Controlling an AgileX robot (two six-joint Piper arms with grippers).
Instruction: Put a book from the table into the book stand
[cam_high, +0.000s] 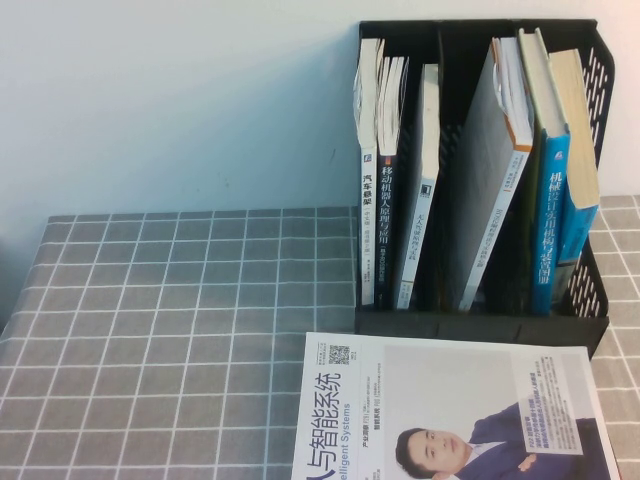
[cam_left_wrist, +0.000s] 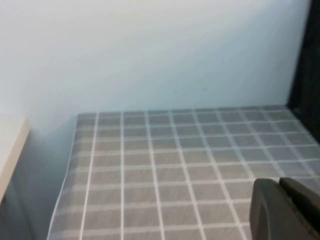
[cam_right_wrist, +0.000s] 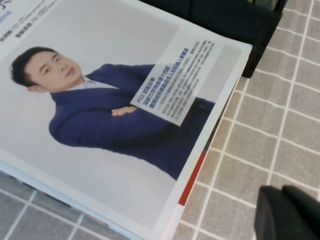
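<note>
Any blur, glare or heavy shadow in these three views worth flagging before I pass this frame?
High view: even light, no glare, spines in the book stand readable. Left wrist view: soft, table grid slightly blurred, left gripper a dark out-of-focus shape at the edge. Right wrist view: white book fairly sharp, right gripper blurred in the corner.

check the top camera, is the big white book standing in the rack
No, the big white book lies flat on the table in front of the rack.

1 book stand (cam_high: 480, 330), 6 bks (cam_high: 552, 200) upright, 1 white bk (cam_high: 450, 380) flat
</note>
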